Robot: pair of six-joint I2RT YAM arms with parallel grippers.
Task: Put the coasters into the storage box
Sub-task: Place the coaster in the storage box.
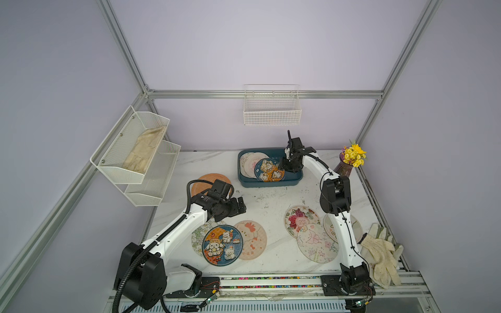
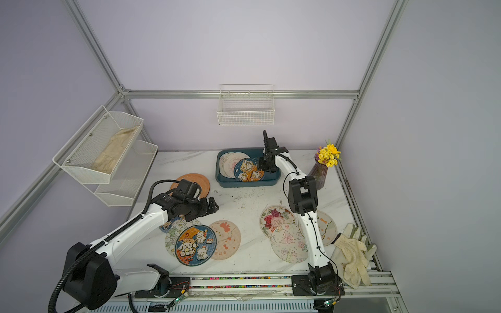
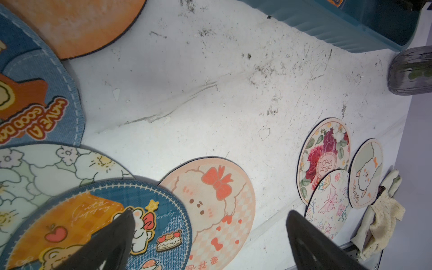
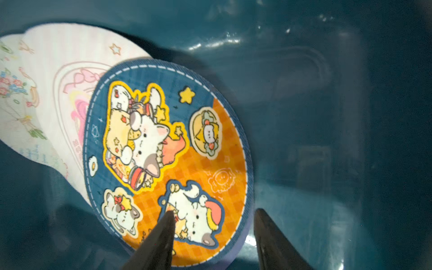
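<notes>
The right pincer (image 4: 214, 214) hung inside the storage box (image 1: 271, 183) with its jaws apart, one tip over the printed face of a navy-orange coaster (image 4: 168, 145) and the other just past that coaster's rim, neither visibly pressing on it. The coaster lay directly beneath the pincer, slightly tilted, overlapping the cream coasters (image 1: 250, 162) that sat beyond it in the box. I judged this to be the release step of one delivery, with the coaster in the box and unclamped. The left pincer (image 3: 209, 215) hovered above the bench (image 1: 271, 200), jaws spread wide with nothing between them. Just below it lay a pink bow coaster (image 3: 210, 205) and a bear coaster (image 3: 81, 210), the latter overlapping a floral coaster (image 3: 58, 168). A plain orange coaster (image 1: 214, 180) lay behind its wrist. Well away from it, beside the right arm, a rose coaster (image 1: 299, 219), a butterfly coaster (image 1: 317, 244) and an alpaca coaster (image 3: 365, 173) lay on the bench, so most of the job looked undone. The next move probably called for the right pincer to rise clear of the box rim. Either pincer would then need a low approach to a coaster edge raised by an overlap, since these flat mats offer little to catch.
</notes>
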